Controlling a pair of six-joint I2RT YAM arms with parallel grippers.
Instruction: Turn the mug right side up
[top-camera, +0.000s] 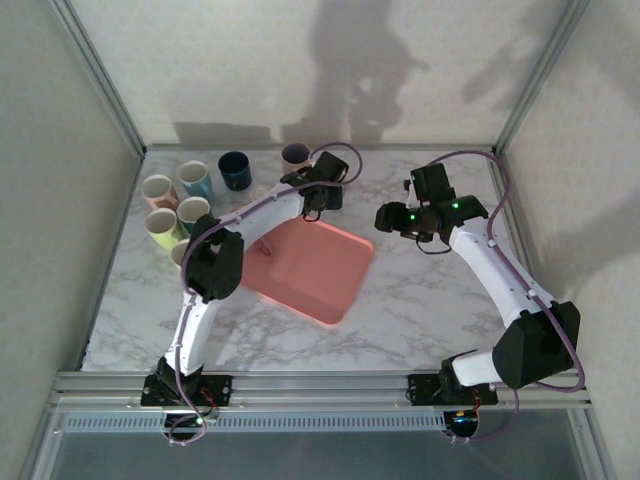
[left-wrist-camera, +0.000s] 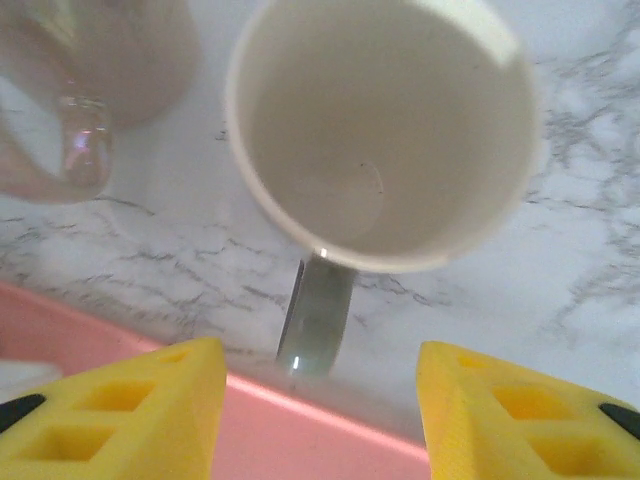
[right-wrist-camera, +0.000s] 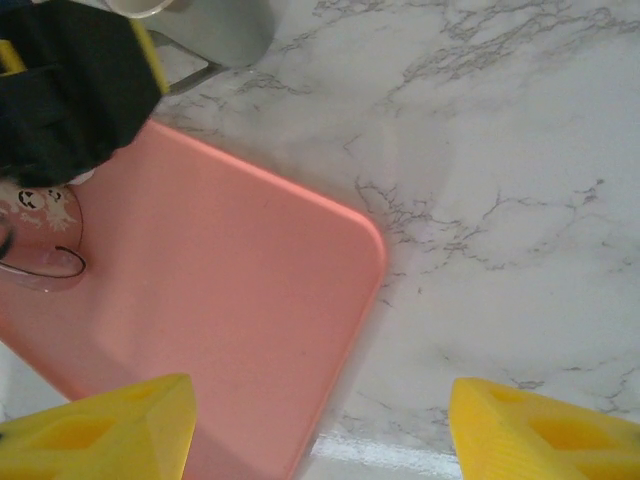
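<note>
The mug (left-wrist-camera: 380, 130) stands upright on the marble just beyond the pink tray's far edge, with its white inside facing the left wrist camera. Its grey-green handle (left-wrist-camera: 315, 320) points toward my left gripper (left-wrist-camera: 320, 385). That gripper is open; its yellow fingers stand wide on either side of the handle without touching it. From above, the left gripper (top-camera: 322, 195) hovers at the back of the table over the mug (top-camera: 335, 196). My right gripper (top-camera: 385, 217) hangs open with nothing in it, over the right edge of the tray (right-wrist-camera: 200, 280).
The pink tray (top-camera: 320, 270) lies mid-table. Several mugs (top-camera: 175, 205) cluster at the back left, beside a dark blue one (top-camera: 235, 170) and a purplish one (top-camera: 295, 155). A clear glass (left-wrist-camera: 80, 90) stands left of the mug. Frame walls close in the table.
</note>
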